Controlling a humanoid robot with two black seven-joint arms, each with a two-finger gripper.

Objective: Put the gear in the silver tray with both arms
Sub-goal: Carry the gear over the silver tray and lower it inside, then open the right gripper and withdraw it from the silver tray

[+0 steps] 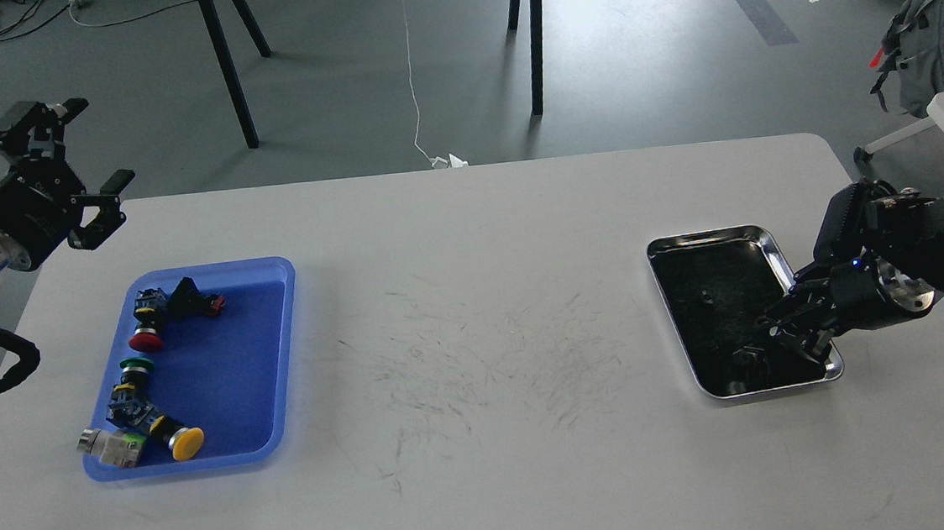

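The silver tray (714, 237) lies at the table's right, its dark inside holding a few small dark pieces (747, 354) that I cannot identify. My right gripper (785, 335) is low over the tray's near right corner, reaching in from the right. It is dark against the tray, so I cannot tell its fingers apart or whether it holds anything. My left gripper (92, 147) is open and empty, raised beyond the table's far left corner. Several push-button parts with red (145, 339), green and yellow (187, 442) caps lie in a blue tray (277, 356).
The blue tray sits at the table's left. Between the trays the white table (478, 340) shows only scuff marks. Black stand legs (225, 65) and a white cable are on the floor behind. A backpack (939, 43) and a white surface are at the far right.
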